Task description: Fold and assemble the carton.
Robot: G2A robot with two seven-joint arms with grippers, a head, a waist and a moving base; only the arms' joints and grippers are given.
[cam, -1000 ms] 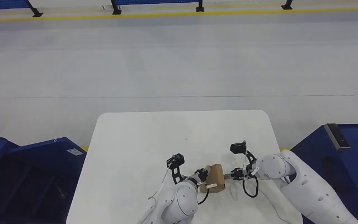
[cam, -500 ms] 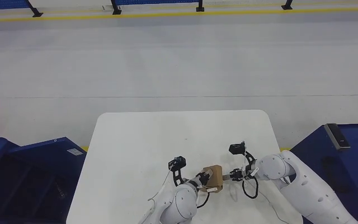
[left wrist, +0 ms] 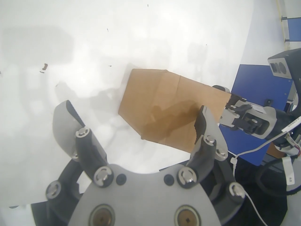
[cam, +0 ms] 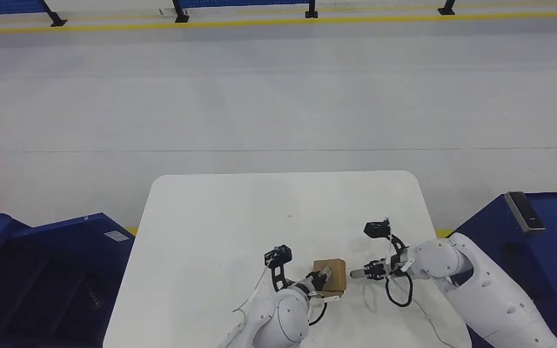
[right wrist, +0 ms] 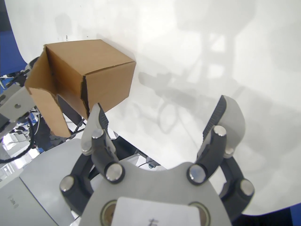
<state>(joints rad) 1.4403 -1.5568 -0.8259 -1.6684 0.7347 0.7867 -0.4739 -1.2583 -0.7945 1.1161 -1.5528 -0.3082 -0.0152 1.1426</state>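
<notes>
White surface (cam: 218, 226) carries the brown carton (cam: 330, 269) near its front edge, with one end gaping open. Over the last second the right gripper (right wrist: 160, 102) has backed away from the carton, its fingers spread and empty. The left gripper (left wrist: 134, 108) stays close at the open end, fingers likewise released. That end probably needs closing next.

Robot test hall / lab, not a home. Wide grey floor (cam: 278, 96) stretches well beyond the left pincer (cam: 320, 280), w/ yellow line (cam: 261, 22) & blue barriers (cam: 244, 3) at the far end. One white table (cam: 218, 226) under the pincer, blue panels (cam: 61, 261) either side.
</notes>
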